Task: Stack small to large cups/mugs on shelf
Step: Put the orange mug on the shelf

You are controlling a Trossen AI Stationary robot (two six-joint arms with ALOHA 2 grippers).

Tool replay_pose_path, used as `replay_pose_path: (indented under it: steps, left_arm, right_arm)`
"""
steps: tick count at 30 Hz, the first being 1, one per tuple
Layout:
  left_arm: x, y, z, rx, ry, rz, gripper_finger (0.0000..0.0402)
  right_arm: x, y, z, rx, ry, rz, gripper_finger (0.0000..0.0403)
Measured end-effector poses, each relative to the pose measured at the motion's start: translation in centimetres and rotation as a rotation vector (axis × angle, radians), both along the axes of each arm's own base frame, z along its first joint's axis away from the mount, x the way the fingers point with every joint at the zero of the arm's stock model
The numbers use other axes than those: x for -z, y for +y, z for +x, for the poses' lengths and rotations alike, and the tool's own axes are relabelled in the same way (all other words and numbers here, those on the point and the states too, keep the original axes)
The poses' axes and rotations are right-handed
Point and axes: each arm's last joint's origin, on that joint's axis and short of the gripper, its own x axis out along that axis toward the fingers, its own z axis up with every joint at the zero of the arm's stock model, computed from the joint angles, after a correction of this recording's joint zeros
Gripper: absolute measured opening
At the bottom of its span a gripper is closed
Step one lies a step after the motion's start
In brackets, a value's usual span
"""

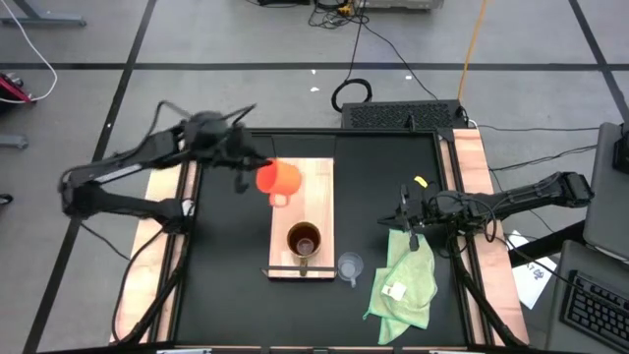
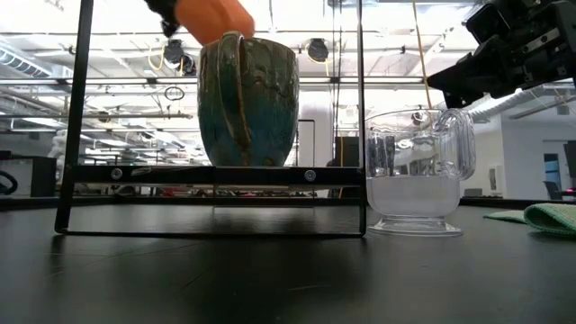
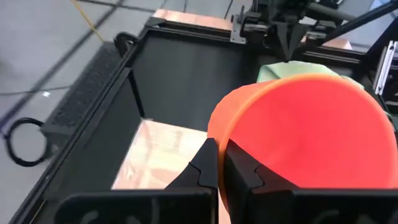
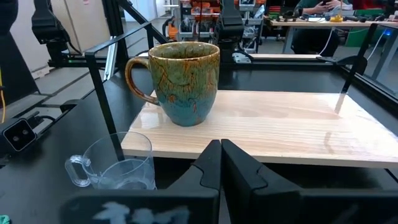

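The orange-red mug (image 1: 278, 179) is in the air over the left edge of the light-wood shelf's far half, held by my left gripper (image 1: 248, 169), which comes in from the table's left. In the low view it (image 2: 214, 16) hangs above the brown mug (image 2: 247, 99). That brown mug (image 1: 303, 239) stands upright on the shelf's near end. On the black table just right of that end stands the small clear glass cup (image 1: 350, 265). My right gripper (image 1: 408, 224) is shut and hovers above the far end of the green cloth (image 1: 405, 280), touching nothing. My left gripper pinches the orange-red mug by its wall at the rim (image 3: 219, 138), on the side toward the table's left, with one finger (image 3: 244, 177) on each face of the wall. The fingers come in roughly level from the left. The mug is lifted clear of the shelf, its handle (image 1: 278, 200) toward the near edge.
The shelf is a raised board on a thin black frame (image 2: 81, 117). Bare board (image 4: 292, 124) lies beyond the brown mug (image 4: 186, 81). The glass cup (image 4: 115, 165) sits close to a frame leg. Wooden rails line the table's left and right sides.
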Motion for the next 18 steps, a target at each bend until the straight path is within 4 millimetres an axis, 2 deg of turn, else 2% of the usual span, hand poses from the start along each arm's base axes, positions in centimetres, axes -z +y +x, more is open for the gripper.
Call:
replay_pose_path:
  steps: [6, 13, 18]
  left_arm:
    - [1.1, 3.5, 4.2, 0.051, 0.162, -0.065, 0.0004]
    - [2.1, 5.2, 8.5, 0.126, 0.325, -0.104, 0.0004]
    - [2.5, 5.9, 10.3, 0.181, 0.394, -0.126, 0.0004]
  right_arm:
    - [0.0, 0.0, 0.0, 0.001, 0.003, 0.008, 0.0000]
    - [0.2, 0.0, 0.0, 0.000, 0.023, -0.002, 0.0000]
    - [0.2, 0.0, 0.0, -0.001, 0.024, -0.005, 0.0000]
